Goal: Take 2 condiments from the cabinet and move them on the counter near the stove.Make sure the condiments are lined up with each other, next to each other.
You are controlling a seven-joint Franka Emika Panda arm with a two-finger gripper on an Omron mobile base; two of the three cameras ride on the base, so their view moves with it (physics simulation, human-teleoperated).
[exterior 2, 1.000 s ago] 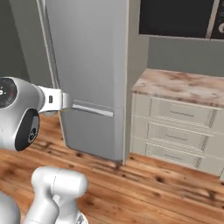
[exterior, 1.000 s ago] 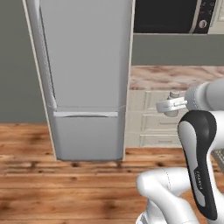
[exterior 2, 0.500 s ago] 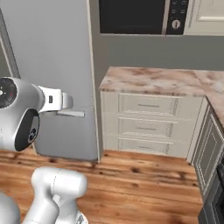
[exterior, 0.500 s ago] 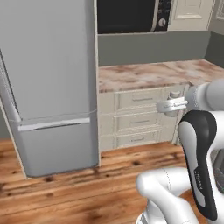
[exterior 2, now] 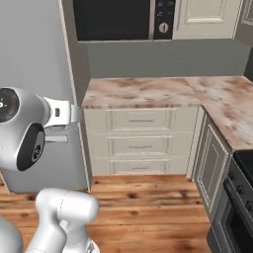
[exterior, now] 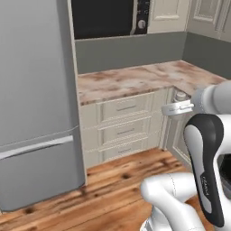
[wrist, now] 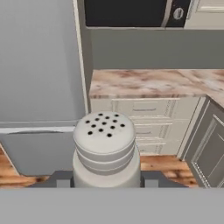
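— Item one, location and hold?
— Pale shaker (wrist: 105,148), one count, upright between my gripper (wrist: 105,181) fingers, clamped so it rides level, I judge, toward the stove (exterior 2: 237,197).
— Other items?
— One counter (exterior 2: 148,91), bare; one fridge (exterior: 36,103); one microwave (exterior 2: 121,20). Black shaker: none visible.

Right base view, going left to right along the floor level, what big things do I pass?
Grey fridge → cream drawer cabinet under the counter → panelled corner cabinet door → stove.
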